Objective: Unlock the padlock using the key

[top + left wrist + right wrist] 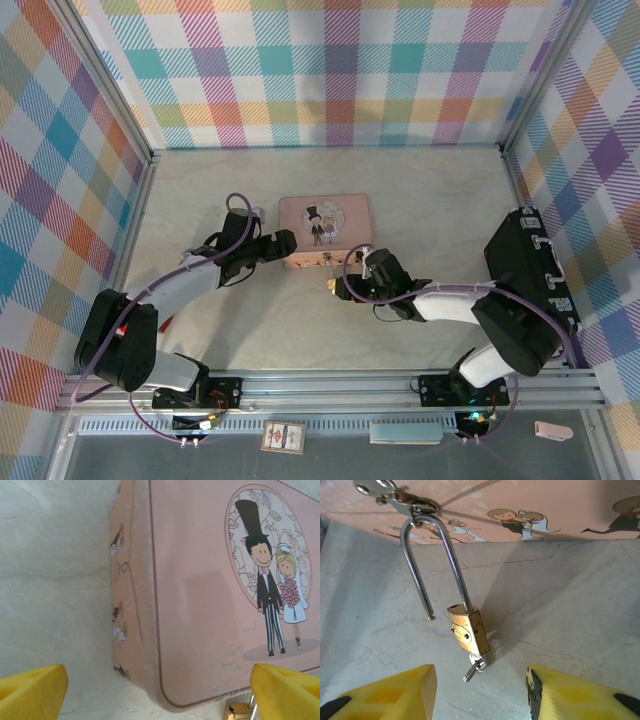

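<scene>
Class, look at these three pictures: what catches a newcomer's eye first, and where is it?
The pink tin with its cartoon couple sits in the middle of the top view. From its front clasp hangs the brass padlock, shackle open, key in its base, ahead of the open right pincer.

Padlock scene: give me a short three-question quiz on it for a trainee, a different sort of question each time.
1. True or false: on the padlock hanging at the pink tin, one end of the shackle is free of the brass body.
2. Where is the key? A) on the tin's lid B) sticking out of the padlock's bottom C) hooked on the shackle
3. What part of the tin does the shackle hang from?
Key: 1 true. 2 B. 3 its metal clasp.
</scene>
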Motion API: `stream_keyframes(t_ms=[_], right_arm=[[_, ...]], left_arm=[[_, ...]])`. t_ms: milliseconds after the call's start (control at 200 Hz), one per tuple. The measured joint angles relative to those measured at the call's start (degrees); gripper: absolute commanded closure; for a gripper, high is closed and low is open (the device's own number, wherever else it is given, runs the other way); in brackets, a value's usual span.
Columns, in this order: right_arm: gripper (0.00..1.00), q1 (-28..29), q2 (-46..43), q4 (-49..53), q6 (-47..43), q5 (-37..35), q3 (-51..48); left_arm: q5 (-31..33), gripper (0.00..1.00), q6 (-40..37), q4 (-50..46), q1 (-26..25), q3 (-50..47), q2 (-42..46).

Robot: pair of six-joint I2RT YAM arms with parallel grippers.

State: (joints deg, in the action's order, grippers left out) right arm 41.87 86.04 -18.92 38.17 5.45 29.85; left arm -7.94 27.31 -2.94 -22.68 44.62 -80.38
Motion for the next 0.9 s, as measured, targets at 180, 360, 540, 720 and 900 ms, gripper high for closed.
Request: stream_keyframes(t_ms=[180,360,540,720,900], right_arm=[[0.52,-1.09,2.51,-0.35,-0.81,2.21,1.33],[0.55,-2.23,5.31,-1.92,-2.25,5.09,2.86],[0.59,-2.56,7.76,-2.01,-3.96,7.61,4.26],[0.61,-2.97,9.18,-1.51,-4.61,9.44,5.55],[0.61,-3.26,9.73,-1.49,-4.79,10.25,5.97]], left_arm=[[-1.51,0.08,-0.17,0.87,0.0,0.66,-1.88],[-2.4,0.09,-0.17,1.64,0.0,0.98,-3.26],[-3.28,0.1,-0.15,2.1,0.0,1.6,-4.02],[-3.89,0.11,-0.04,2.78,0.0,1.84,-5.14],[-4.11,0.11,0.15,3.13,0.0,1.84,-5.18]])
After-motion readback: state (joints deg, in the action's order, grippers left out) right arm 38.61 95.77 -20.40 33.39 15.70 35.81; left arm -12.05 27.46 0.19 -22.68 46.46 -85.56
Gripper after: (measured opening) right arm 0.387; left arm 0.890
